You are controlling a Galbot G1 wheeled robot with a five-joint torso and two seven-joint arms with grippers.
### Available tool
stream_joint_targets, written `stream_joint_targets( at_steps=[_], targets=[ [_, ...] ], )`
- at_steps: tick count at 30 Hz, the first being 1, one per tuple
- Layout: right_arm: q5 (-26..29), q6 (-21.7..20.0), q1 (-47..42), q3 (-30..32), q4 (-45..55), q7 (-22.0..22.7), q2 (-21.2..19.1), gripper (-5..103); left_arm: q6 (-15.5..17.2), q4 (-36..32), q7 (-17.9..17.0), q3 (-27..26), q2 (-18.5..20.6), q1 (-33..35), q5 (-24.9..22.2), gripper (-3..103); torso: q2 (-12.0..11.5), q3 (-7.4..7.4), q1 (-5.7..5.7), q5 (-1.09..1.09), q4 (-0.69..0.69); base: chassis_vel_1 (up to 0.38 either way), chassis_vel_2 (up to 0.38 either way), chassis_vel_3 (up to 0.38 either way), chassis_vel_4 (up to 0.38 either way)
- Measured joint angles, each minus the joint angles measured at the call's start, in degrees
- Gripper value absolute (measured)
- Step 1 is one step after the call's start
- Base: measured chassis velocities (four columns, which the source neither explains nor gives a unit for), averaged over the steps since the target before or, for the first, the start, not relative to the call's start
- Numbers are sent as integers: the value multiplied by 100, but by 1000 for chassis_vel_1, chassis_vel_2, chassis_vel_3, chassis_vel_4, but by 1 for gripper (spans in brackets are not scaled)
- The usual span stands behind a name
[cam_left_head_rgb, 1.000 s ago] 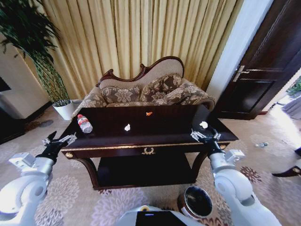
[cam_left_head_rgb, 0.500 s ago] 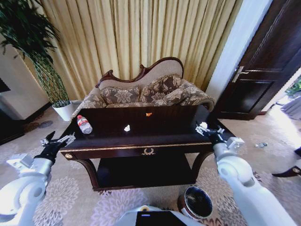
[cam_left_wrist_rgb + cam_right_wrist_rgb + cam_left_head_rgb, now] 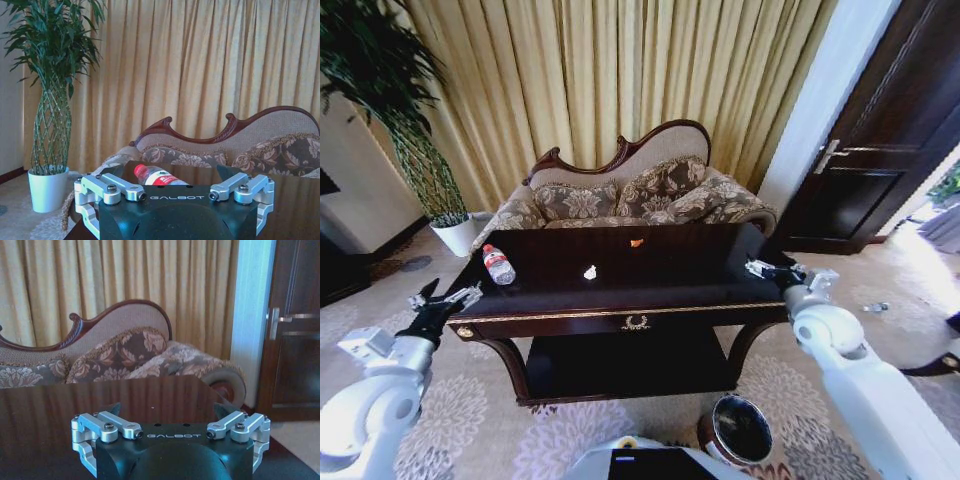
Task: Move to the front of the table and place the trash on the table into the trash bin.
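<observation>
Curtained room: right hand, fingers apart, over the tabletop right edge; lower squarely before closing. Left hand apart, beside it.

- The table top is lying mostly bare between the bottle, the white scrap and the orange scrap, all well apart.
- The sofa is closing off the far edge.
- The right claw is hovering over the right end.
- The trash bin is standing open on the carpet by the right leg.
</observation>
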Motion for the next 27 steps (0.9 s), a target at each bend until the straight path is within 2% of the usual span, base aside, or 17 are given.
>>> stream_joint_targets(
  at_steps=[1,8,21,22,23,25,26,27],
  targets=[
    [208,-80,83,-22,-58,58,-34,100,-36,2,0,6,-10,9,34,100,0,0,0,1,0,0,0,0,0],
    [492,-237,255,-152,-230,192,-36,100,-53,-1,0,30,-40,7,70,100,0,0,0,1,0,0,0,0,0],
    [329,-238,368,-315,-616,72,38,101,-102,-75,0,154,-139,29,214,100,0,0,0,1,-1,0,0,0,0],
    [301,-237,383,-324,-673,50,45,92,-110,-70,0,154,-155,28,230,100,0,0,0,1,0,0,0,0,0],
    [301,-237,383,-324,-673,50,45,92,-110,-70,0,154,-155,28,230,100,0,0,0,1,0,0,0,0,0],
    [260,-233,388,-329,-723,15,55,82,-114,-72,1,154,-176,26,236,100,0,0,0,1,-1,0,0,0,0],
    [260,-233,388,-329,-723,15,55,82,-114,-72,1,154,-176,26,236,100,0,0,0,1,-1,0,0,0,0],
    [259,-228,374,-329,-723,-12,56,77,-114,-80,2,152,-179,26,236,100,0,0,0,1,-1,0,0,0,0]
  ],
)
